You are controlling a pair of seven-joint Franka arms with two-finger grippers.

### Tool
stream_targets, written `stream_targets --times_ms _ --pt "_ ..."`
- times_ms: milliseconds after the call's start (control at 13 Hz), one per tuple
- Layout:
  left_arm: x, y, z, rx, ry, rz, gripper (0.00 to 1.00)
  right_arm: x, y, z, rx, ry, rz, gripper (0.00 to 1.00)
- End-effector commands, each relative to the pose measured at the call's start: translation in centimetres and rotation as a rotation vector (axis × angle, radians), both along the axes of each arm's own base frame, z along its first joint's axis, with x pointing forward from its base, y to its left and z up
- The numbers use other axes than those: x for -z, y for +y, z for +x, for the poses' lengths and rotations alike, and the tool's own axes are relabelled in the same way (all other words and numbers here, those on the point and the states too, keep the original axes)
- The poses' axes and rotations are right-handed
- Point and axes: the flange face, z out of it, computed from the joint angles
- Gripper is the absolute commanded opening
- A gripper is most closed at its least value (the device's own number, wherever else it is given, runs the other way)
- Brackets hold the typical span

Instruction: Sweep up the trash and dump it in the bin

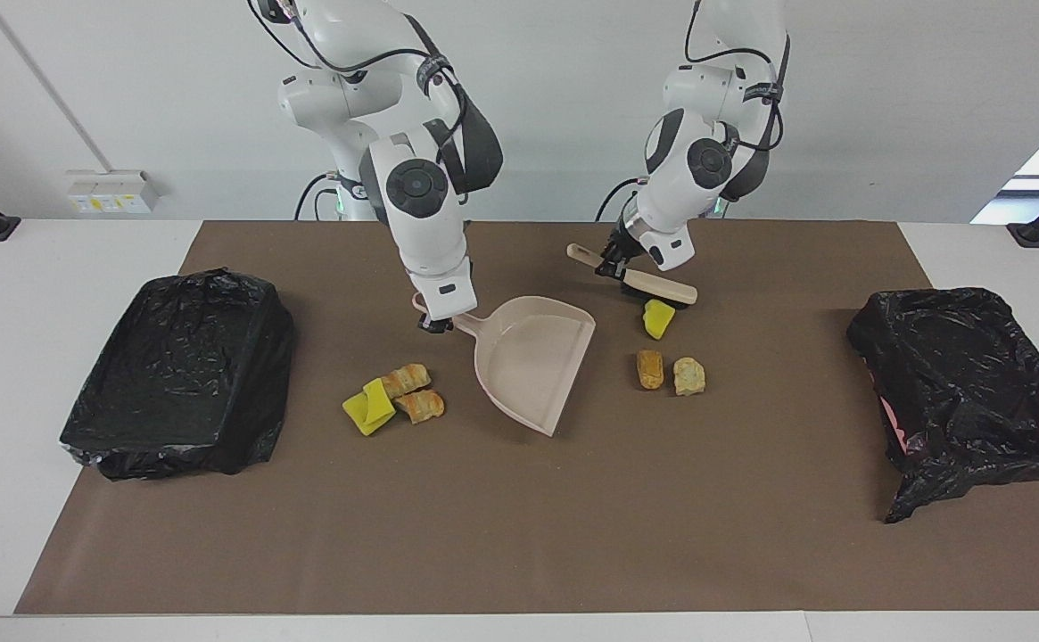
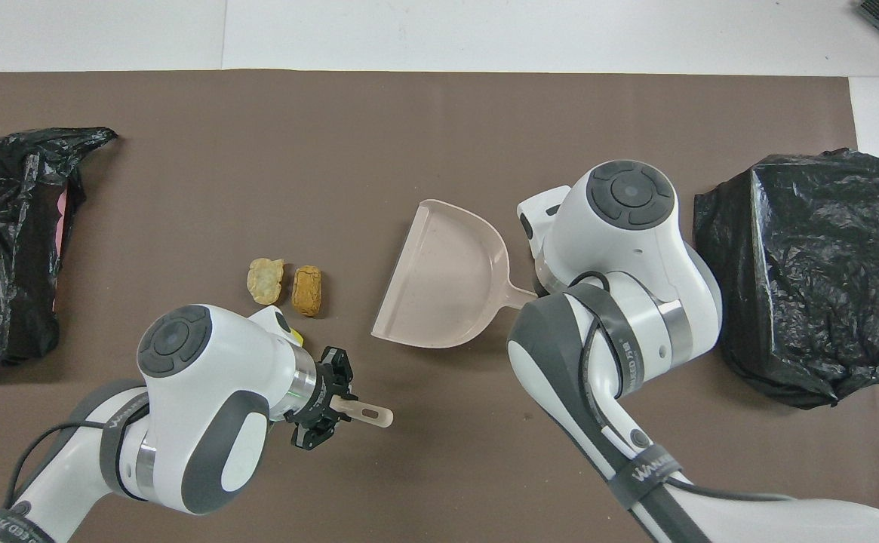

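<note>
left tool (image 1: 613, 265) clamping brush (image 1: 653, 286), right tool (image 1: 434, 321) clamping dustpan (image 1: 532, 361)

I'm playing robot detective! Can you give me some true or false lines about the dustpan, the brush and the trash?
1. The right gripper holds the dustpan by its handle. True.
2. The left gripper holds the brush. True.
3. The dustpan has trash in it. False: it is empty.
4. All the trash lies in one heap. False: three pieces lie toward the right arm's end, three more toward the left arm's.
5. The brush is over a yellow sponge piece. True.
6. There is one black-bagged bin. False: there are two, and.
</note>
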Motion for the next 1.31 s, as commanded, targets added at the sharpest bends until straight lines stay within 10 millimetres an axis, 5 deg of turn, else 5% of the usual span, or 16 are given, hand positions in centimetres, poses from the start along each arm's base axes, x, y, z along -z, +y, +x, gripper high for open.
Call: stream_targets --times_ms 0,386,540,849,1235 --pt "-0.1 1.6 2.2 0.113 -0.044 -0.053 0.00 -0.2 -1.4 -1.8 -0.072 -0.017 0.003 0.00" --pt "-0.1 5.6 1.9 0.531 0.023 -0.011 0.00 1.1 0.5 -3.0 -0.048 -0.043 -0.011 0.00" --pt "-0.1 6.8 2.1 0.690 0.014 0.008 0.00 1.7 2.8 -4.0 -0.008 -0.054 -0.015 0.00" --pt "0.0 9.6 3.4 1.021 -0.049 -0.006 0.00 2.7 3.3 -3.8 -0.012 -0.087 0.001 0.00" --pt "0.7 13.6 6.5 1.138 -0.162 0.023 0.00 4.5 4.7 -4.6 -0.095 -0.095 -0.093 0.00"
